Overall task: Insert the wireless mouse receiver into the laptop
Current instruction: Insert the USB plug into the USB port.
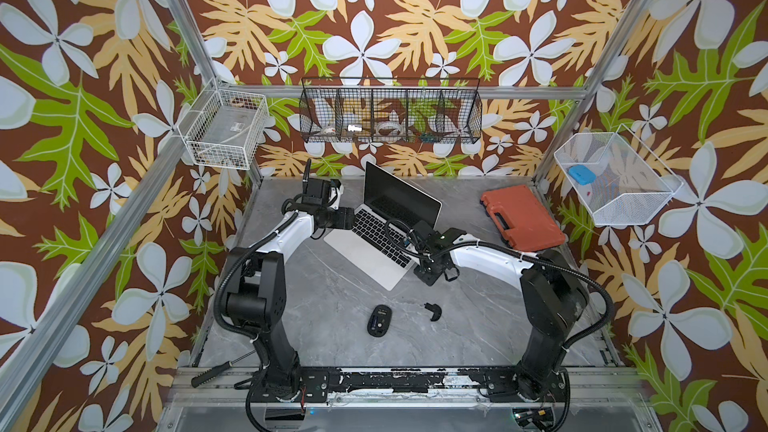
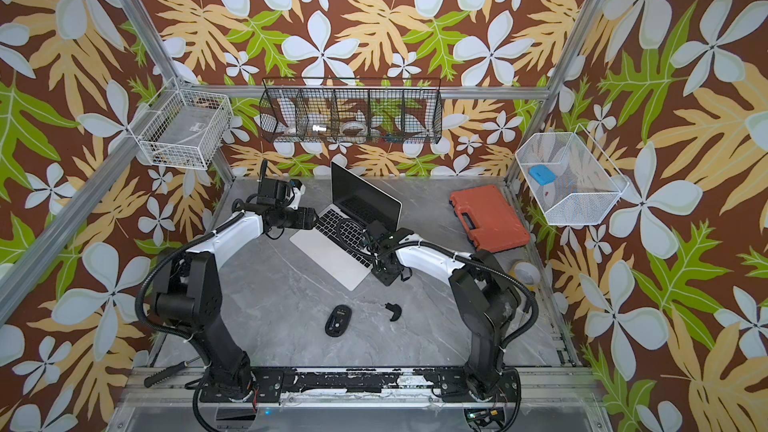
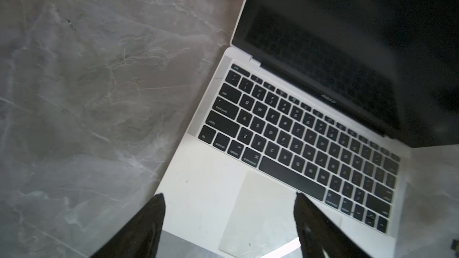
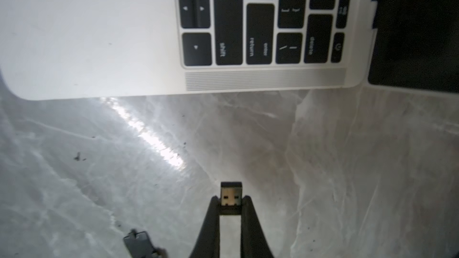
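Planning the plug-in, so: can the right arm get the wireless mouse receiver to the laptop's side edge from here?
Probably yes. The right gripper is shut on the receiver, and only bare tabletop lies between it and the edge of the laptop. The port itself isn't visible.

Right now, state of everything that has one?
laptop: lid open, screen dark
wireless mouse receiver: held in right tool, not plugged in
right tool: shut on receiver
left tool: open over laptop
mouse: open, cover lying apart
orange case: closed
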`<state>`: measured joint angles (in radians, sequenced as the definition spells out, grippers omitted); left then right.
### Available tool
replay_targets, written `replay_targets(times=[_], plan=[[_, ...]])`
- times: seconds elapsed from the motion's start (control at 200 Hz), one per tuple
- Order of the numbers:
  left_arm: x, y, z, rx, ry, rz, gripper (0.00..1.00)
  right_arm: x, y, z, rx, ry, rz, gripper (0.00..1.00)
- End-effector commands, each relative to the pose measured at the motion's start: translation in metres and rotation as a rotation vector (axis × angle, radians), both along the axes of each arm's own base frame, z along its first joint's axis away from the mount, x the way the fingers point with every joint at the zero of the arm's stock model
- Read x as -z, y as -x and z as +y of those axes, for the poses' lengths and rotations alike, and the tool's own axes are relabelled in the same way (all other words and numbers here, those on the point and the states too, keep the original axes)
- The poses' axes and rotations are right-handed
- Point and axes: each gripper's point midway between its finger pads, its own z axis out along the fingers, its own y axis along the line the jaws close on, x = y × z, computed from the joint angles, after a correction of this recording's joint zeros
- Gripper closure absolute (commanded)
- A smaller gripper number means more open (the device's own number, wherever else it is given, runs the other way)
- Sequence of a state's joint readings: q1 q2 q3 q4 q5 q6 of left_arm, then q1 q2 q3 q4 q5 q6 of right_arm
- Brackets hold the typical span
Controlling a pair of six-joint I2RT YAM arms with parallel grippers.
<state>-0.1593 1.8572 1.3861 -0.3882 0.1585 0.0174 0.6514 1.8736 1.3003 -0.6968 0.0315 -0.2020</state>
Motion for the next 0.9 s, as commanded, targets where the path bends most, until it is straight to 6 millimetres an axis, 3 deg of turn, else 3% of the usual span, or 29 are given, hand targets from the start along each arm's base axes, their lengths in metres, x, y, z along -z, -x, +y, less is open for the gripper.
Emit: replay_targets(times=[0.0, 0.23, 0.621, 0.896], plan=[[0.016, -0.001, 0.008, 0.034, -0.078, 0.047, 0.15, 0.009, -0.005, -0.002, -0.19, 0.027, 0.008, 0.97], [0.037, -0.016, 0.013, 0.042, -0.059, 0.099, 0.11, 0.017, -0.026, -0.005, -0.242, 0.021, -0.024, 0.97], [0.078, -0.004, 0.024, 0.039, -0.062, 0.234, 0.11, 0.031, -0.044, -0.009, -0.207, 0.008, -0.072, 0.98], [0.088, 0.0, 0.022, 0.051, -0.059, 0.262, 0.14, 0.044, -0.043, -0.011, -0.181, -0.001, -0.043, 0.98]])
